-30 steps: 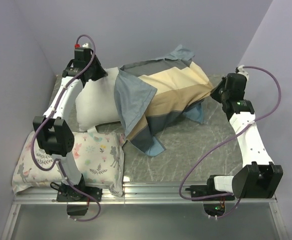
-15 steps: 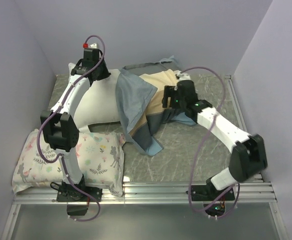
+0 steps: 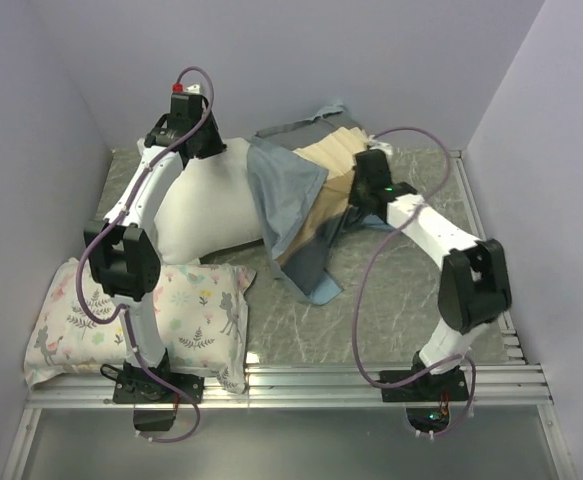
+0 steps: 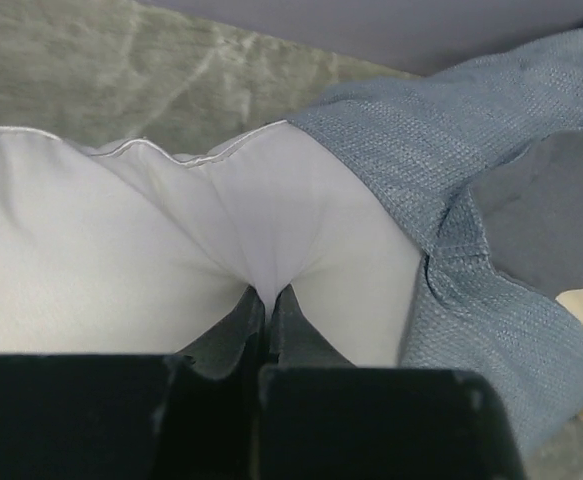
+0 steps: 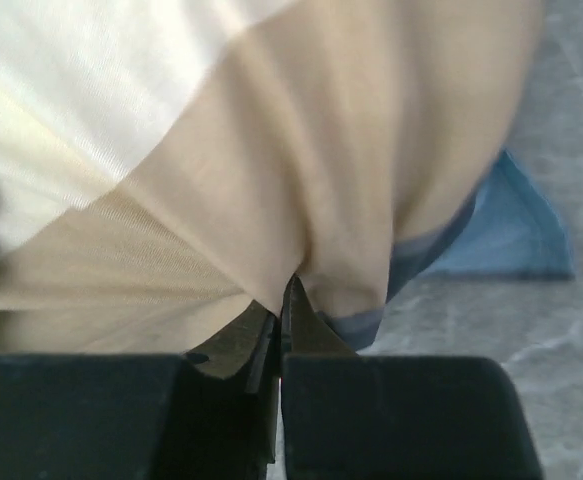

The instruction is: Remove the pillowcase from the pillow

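The plain white pillow lies at the back left of the table, its right end still under the pillowcase, blue-grey with tan, cream and dark stripes. My left gripper is shut on the pillow's far top edge; the left wrist view shows the pinched white pillow fabric and the blue-grey pillowcase beside it. My right gripper is shut on the pillowcase's striped face; the right wrist view shows the tan pillowcase cloth pinched between its jaws.
A white pillow printed with flowers and animals lies at the front left by the left arm's base. Lilac walls stand close at the back and both sides. A metal rail runs along the table's front edge.
My right arm swung left from the table's right side to the pillowcase and shut on its striped face. The pillowcase has bunched up leftward and back. My left gripper shifted slightly right on the pillow.
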`<state>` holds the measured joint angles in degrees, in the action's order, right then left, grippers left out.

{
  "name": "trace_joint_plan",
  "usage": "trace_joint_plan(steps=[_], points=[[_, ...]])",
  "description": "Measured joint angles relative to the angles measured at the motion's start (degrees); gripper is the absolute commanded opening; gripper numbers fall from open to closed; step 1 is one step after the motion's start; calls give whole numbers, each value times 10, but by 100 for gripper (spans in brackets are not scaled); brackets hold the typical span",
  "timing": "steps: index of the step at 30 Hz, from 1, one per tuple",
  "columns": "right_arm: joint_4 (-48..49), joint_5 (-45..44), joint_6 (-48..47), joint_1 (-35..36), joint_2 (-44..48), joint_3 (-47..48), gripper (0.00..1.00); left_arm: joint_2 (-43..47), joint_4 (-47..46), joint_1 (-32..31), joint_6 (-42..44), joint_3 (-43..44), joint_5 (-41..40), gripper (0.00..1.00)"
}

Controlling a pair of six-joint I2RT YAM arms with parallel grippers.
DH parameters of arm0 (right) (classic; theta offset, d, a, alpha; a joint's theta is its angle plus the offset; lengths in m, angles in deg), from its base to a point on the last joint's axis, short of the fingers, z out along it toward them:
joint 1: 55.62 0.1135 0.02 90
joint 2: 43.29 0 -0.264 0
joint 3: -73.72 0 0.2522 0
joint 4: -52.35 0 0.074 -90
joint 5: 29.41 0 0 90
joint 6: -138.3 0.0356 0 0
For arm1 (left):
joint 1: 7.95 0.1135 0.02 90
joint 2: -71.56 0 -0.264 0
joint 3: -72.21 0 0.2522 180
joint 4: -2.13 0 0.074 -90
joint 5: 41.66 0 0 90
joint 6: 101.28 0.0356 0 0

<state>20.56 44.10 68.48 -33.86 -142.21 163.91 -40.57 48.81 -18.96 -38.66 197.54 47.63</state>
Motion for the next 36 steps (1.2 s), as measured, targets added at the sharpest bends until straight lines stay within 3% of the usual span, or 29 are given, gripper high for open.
trace_joint_plan(steps=[7,13,14,18,19,21,24,29,33,34,35,36], points=[[-24,82,43,-195,138,-57,0,-7,27,23,-37,23,88,0],[-31,136,65,-207,169,-69,0,-56,64,38,-43,113,129,2],[-27,146,68,-206,169,-79,0,-62,65,42,-43,123,132,6],[-24,150,74,-185,167,-117,0,-78,63,52,-27,141,121,62],[-27,138,74,-178,165,-124,0,-77,55,54,-20,141,107,68],[-28,118,73,-164,158,-132,0,-66,26,58,-12,124,66,76],[-26,94,72,-146,143,-136,0,-24,5,40,-4,66,3,79],[-25,79,72,-125,141,-144,0,94,-37,-42,-10,-85,-68,83],[-26,66,70,-107,142,-144,0,174,-85,-100,-51,-206,-78,86],[-28,65,70,-103,142,-143,2,183,-99,-106,-64,-230,-80,98],[-30,64,68,-98,142,-141,6,188,-115,-110,-78,-256,-82,99],[-31,64,67,-95,142,-139,17,191,-134,-111,-96,-287,-83,99]])
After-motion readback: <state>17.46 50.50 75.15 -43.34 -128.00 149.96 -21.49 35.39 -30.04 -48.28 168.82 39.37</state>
